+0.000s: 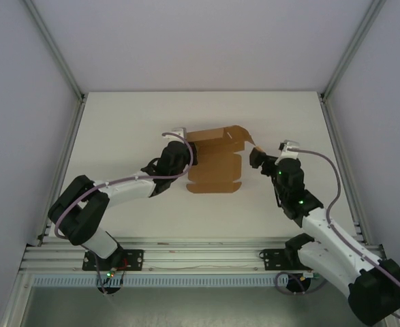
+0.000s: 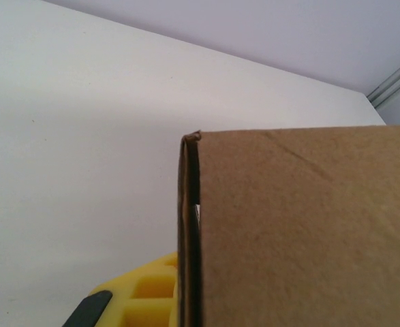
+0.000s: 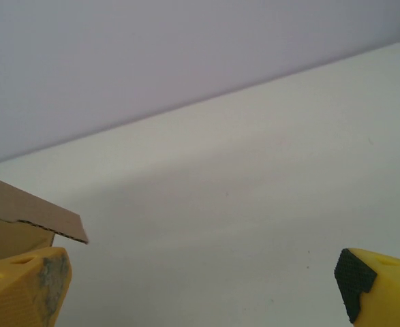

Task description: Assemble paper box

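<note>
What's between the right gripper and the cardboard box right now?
Nothing: in the top view the open right gripper sits just beside the box, with bare white table between. The right wrist view shows the same.

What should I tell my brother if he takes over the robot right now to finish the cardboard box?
Left jaws: shut on the paper box, at its far left corner.
Right jaws: wide open, holding nothing, just beside the far right flap.
Box: in the middle of the table. The near panel lies flat and the far part is folded up.
Done: folding has started.
Left: fold the flat panels and tuck the tabs. It is not a closed box yet.
</note>
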{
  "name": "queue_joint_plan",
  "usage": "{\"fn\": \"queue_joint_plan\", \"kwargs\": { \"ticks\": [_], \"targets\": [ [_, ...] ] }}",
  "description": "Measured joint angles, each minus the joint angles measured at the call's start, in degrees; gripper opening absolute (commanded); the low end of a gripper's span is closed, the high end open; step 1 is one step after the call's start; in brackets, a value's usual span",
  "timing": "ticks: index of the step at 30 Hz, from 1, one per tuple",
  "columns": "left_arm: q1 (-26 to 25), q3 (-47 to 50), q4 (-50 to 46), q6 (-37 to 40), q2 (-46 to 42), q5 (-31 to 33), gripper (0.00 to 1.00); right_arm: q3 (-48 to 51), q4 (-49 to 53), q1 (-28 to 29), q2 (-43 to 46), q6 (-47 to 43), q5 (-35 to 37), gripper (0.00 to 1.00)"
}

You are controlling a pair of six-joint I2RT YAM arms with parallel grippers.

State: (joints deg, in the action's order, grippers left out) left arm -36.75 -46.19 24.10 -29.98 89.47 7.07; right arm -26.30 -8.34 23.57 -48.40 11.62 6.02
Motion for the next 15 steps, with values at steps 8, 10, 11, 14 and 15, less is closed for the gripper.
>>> {"fn": "queue_joint_plan", "kwargs": {
  "ticks": [8,10,11,14,15],
  "targets": [
    [0.0,0.0,-0.7,-0.2,0.0,-0.6,0.00,-3.0,-1.9,-0.1,-10.9,-0.1,-1.9,1.00],
    [0.0,0.0,-0.8,-0.2,0.0,-0.6,0.00,-4.3,-3.3,-0.2,-12.7,-0.3,-3.2,1.00],
    [0.0,0.0,-0.8,-0.2,0.0,-0.6,0.00,-4.8,-4.1,-0.2,-13.3,-0.3,-3.9,1.00],
    [0.0,0.0,-0.8,-0.2,0.0,-0.7,0.00,-5.7,-6.7,-0.2,-14.7,-0.5,-6.2,1.00],
    [0.0,0.0,-0.8,-0.2,0.0,-0.7,0.00,-6.1,-7.3,-0.2,-15.3,-0.7,-7.2,1.00]
  ]
}}
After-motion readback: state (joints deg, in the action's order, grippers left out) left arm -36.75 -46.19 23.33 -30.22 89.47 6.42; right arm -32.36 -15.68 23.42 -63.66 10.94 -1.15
